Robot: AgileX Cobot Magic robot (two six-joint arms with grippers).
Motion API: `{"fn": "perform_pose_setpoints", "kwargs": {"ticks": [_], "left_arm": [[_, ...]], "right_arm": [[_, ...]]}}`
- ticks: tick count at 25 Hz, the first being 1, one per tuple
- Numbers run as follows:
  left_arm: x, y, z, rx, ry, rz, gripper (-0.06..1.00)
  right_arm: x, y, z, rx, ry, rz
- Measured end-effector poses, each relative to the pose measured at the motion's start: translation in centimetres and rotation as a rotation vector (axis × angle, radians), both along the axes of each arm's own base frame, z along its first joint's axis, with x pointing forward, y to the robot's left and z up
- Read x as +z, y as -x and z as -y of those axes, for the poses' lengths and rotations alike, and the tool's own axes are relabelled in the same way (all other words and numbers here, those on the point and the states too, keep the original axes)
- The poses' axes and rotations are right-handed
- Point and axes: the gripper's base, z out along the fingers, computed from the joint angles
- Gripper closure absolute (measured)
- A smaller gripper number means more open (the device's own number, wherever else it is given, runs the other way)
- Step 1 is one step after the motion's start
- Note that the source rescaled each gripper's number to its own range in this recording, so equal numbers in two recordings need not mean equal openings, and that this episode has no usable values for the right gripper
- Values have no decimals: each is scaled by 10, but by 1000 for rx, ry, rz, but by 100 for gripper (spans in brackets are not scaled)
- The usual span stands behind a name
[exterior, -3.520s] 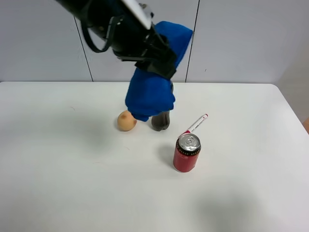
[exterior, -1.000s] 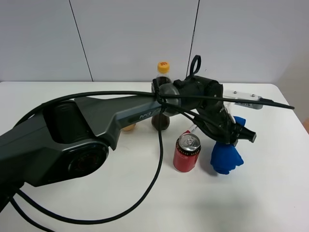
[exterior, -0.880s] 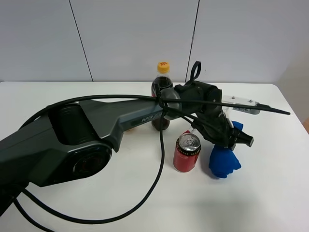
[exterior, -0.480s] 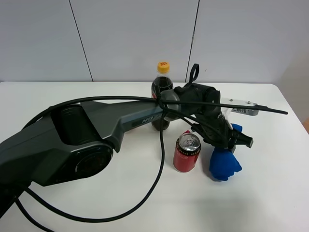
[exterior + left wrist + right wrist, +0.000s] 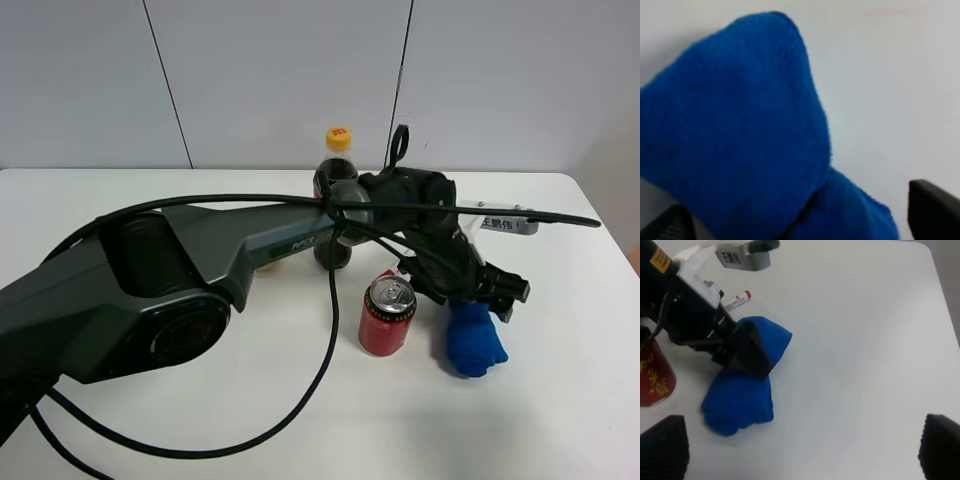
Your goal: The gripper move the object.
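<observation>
The blue cloth bundle [image 5: 474, 341] lies on the white table just right of the red can [image 5: 387, 316]. It also shows in the right wrist view [image 5: 742, 390] and fills the left wrist view [image 5: 735, 135]. My left gripper [image 5: 492, 292] reaches across the middle and sits right above the cloth's pinched middle. Its fingers [image 5: 935, 212] stand wide apart at both sides of the cloth, so the left gripper [image 5: 800, 220] looks open. My right gripper [image 5: 800, 450] is open and empty, above the table near the cloth.
A cola bottle with a yellow cap [image 5: 338, 190] stands behind the can. A red-capped marker [image 5: 735, 301] lies behind the cloth. The left arm and its cable [image 5: 230, 240] span the table's middle. The arm's white label tag [image 5: 505, 225] sticks out right.
The left gripper carried the cloth from high above the potato to right of the can. In the last second the cloth sank a little onto the table.
</observation>
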Motion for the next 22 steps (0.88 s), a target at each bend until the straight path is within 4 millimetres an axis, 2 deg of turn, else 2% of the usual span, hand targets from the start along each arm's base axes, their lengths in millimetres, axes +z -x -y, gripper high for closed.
{"fn": "perform_pose_setpoints", "kwargs": {"ticks": [1,4,6,8,9,11,13,15,17,18,22], "left_arm": [[9,1,-1,-10,7,9,-5],[61,6,-6,-62,51,66,-5],[105,11,-14,-107,92,133,-5],[159,20,-29,-173,125,247,-5],[159,20,-29,-173,125,247,-5],[209,32,-51,-259,111,372,-5],[256,46,-81,-319,56,503,-5],[296,58,-116,-327,-23,611,-5],[325,62,-147,-282,-87,706,-5],[345,64,-168,-239,-112,776,-5],[400,66,-245,-53,-211,981,-5]], "right_arm": [[0,0,0,0,0,0],[0,0,0,0,0,0],[0,0,0,0,0,0],[0,0,0,0,0,0],[0,0,0,0,0,0],[0,0,0,0,0,0],[0,0,0,0,0,0],[0,0,0,0,0,0],[0,0,0,0,0,0],[0,0,0,0,0,0],[0,0,0,0,0,0]]}}
